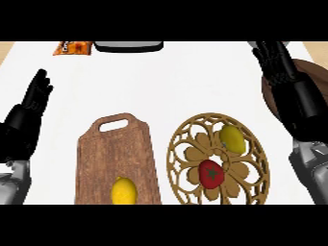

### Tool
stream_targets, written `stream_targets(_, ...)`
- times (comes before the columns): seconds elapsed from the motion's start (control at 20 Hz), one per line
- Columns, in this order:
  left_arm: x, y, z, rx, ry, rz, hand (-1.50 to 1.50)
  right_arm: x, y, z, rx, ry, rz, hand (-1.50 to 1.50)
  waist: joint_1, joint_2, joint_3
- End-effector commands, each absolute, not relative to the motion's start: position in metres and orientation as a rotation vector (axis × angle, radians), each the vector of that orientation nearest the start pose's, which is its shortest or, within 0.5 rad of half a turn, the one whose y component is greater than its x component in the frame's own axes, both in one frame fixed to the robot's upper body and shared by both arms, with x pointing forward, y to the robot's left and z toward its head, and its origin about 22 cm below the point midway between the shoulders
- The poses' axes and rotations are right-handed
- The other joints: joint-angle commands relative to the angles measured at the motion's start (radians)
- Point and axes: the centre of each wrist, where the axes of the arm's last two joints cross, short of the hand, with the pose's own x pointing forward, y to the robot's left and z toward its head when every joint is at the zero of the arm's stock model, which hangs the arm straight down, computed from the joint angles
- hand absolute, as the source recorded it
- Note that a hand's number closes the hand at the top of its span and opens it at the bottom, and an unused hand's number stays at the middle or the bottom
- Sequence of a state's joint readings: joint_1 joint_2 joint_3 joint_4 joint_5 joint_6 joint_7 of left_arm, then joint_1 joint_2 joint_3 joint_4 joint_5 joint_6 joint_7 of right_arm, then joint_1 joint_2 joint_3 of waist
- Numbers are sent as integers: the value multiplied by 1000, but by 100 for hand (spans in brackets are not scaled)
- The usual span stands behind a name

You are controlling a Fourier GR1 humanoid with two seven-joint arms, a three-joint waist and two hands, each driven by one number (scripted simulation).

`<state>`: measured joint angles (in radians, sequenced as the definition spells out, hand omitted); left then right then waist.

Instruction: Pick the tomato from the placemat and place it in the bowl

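Placemat (184, 144): red green-stemmed tomato (210, 174).

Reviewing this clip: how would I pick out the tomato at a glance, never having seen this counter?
Start at the round, openwork wooden placemat, right of the brown cutting board on the white counter. Two things lie on it; the tomato is the nearer one. It is red with a dark green stem star, whereas its neighbour, a lemon, is yellow.

A white counter (159, 81) carries a wooden cutting board (117, 153) near its front edge, with a round openwork placemat (187, 158) just beside it. A dark wooden bowl (322, 86) sits at the right edge. An orange packet (74, 48) and a grey dish (129, 46) lie along the back edge.
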<state>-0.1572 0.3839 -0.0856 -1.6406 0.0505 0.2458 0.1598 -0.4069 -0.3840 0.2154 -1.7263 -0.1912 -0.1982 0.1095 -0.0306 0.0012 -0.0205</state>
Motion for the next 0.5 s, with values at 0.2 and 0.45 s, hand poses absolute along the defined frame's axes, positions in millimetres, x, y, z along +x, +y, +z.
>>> stream_targets(0.2,287,279,104,277,-1800,-52,0,238,-92,134,805,-1807,623,-150,86,2,19)
stream_targets(0.45,277,320,88,318,-1777,37,0,196,-105,89,266,-2088,607,-150,2,-13,19)
